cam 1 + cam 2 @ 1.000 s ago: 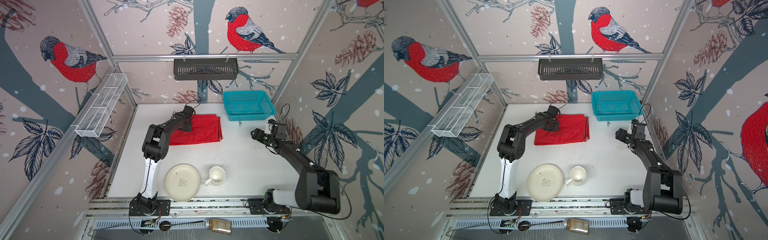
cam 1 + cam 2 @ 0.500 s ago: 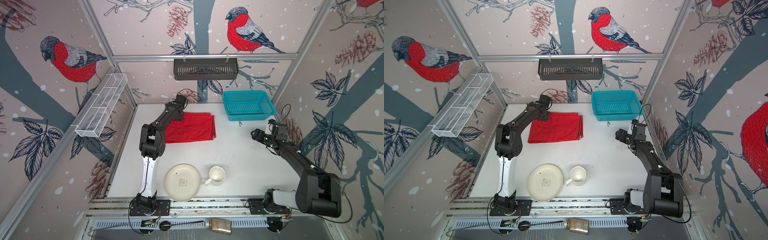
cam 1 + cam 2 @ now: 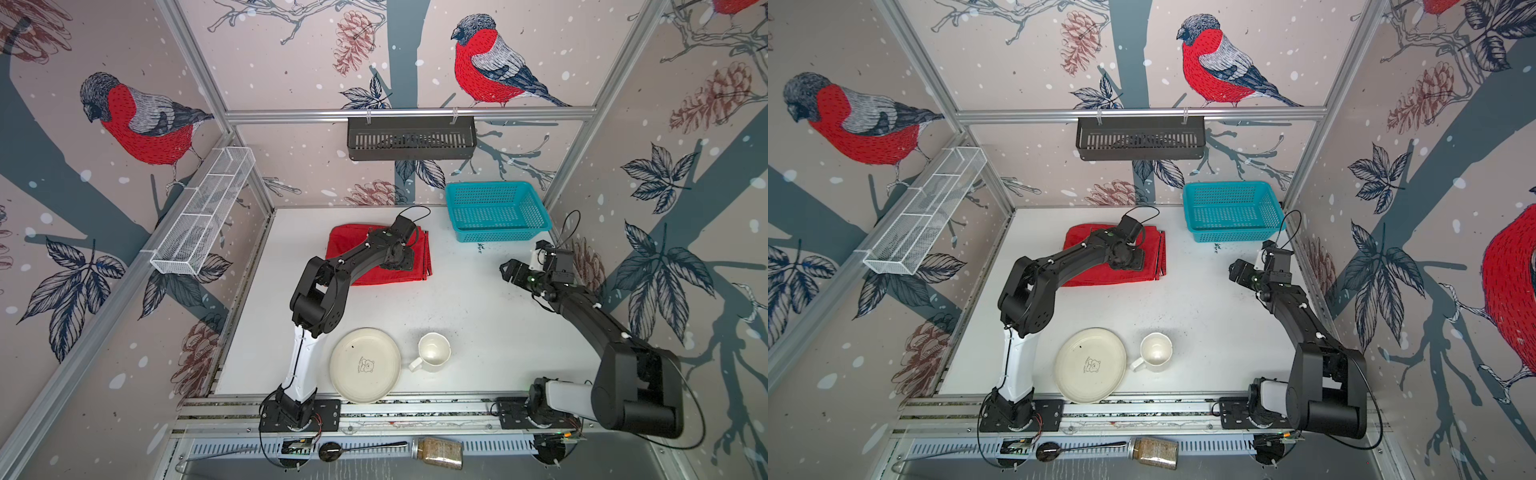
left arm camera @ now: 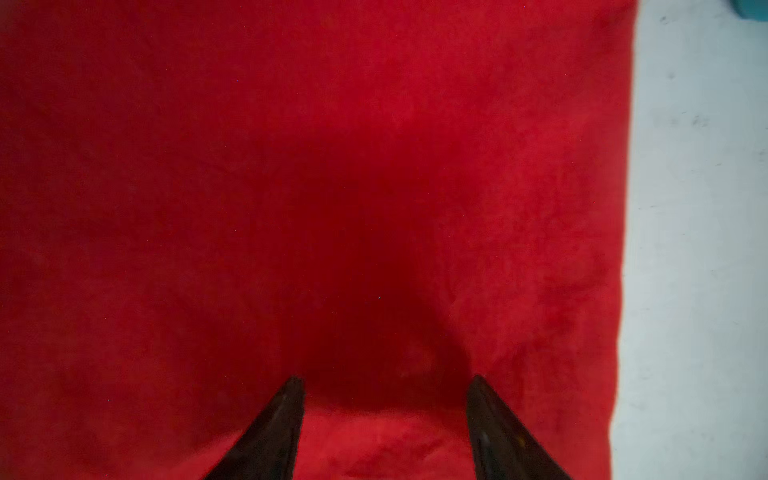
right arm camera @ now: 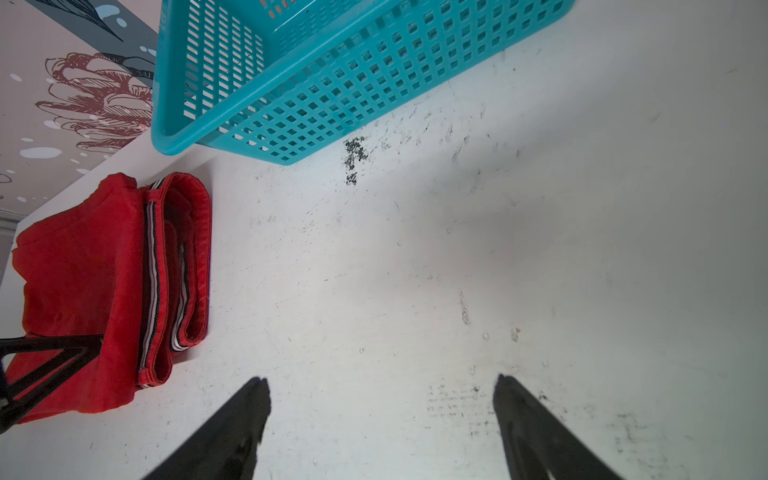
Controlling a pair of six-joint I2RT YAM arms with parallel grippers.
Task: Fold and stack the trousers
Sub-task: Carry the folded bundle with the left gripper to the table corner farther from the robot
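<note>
The trousers (image 3: 347, 249) lie as a folded bright red bundle at the back middle of the table, seen in both top views (image 3: 1100, 279). Their striped band (image 5: 151, 270) shows along the folded edge that faces the right arm. My left gripper (image 3: 401, 262) points down over the bundle's right half (image 3: 1133, 261). It is open, and only red fabric lies under the spread fingers (image 4: 386, 380). I cannot tell whether the tips touch it. My right gripper (image 3: 509, 270) hangs open over bare table (image 5: 380, 380), well right of the trousers (image 5: 75, 270).
A teal basket (image 3: 494, 237) stands at the back right, just behind the right gripper. A cream plate (image 3: 345, 386) and a white mug (image 3: 433, 352) sit near the front edge. A black shelf (image 3: 411, 139) and a white wire rack (image 3: 199, 220) hang on the walls.
My left gripper swung from the bundle's back left corner to above its right half. The trousers slid a little left one second ago. The right jaws opened slightly wider.
</note>
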